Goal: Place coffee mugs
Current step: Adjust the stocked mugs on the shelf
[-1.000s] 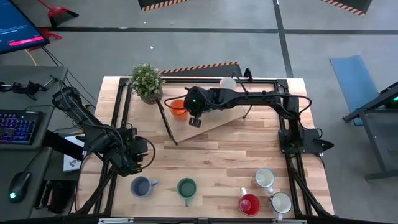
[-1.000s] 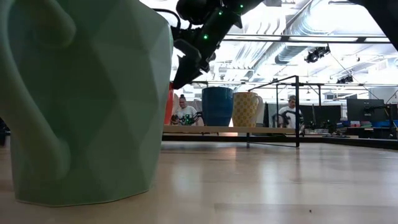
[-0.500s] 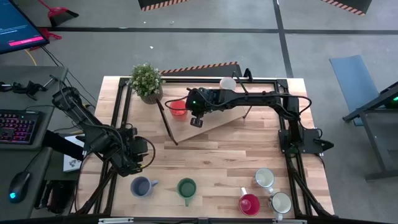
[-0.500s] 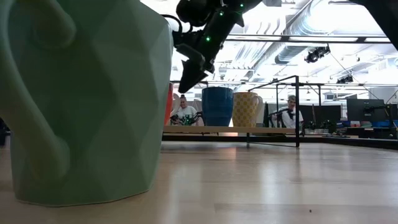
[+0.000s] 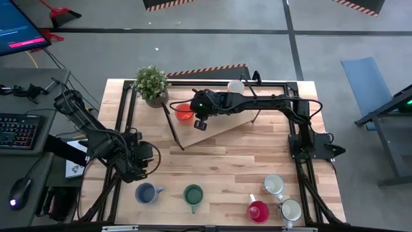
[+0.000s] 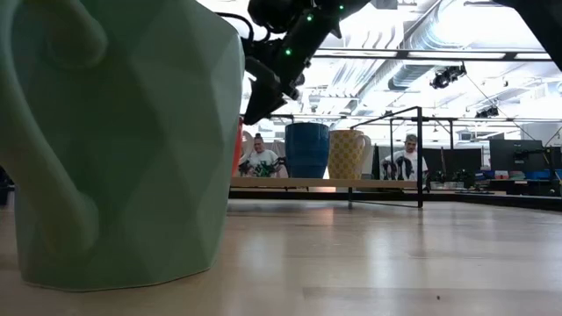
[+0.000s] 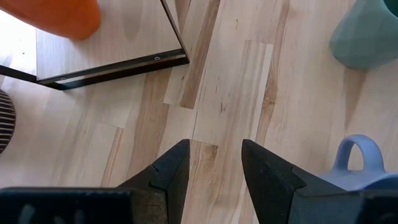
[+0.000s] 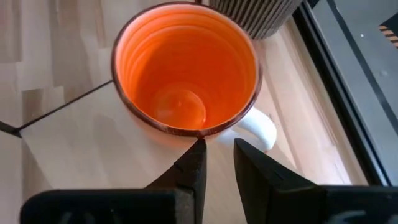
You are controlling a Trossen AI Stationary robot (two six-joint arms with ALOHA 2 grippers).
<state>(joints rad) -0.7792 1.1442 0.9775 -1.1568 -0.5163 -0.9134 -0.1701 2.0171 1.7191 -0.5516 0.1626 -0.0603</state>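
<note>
Orange mug (image 5: 183,111) (half hidden by right gripper (image 5: 200,124))

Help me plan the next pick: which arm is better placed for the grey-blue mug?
Left. The left gripper hovers beside the grey-blue mug, open; the right gripper is far off, over the orange mug.

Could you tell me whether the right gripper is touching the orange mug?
Apart: in the right wrist view the right gripper hangs empty above the shelf, fingertips just outside the orange mug rim.
</note>
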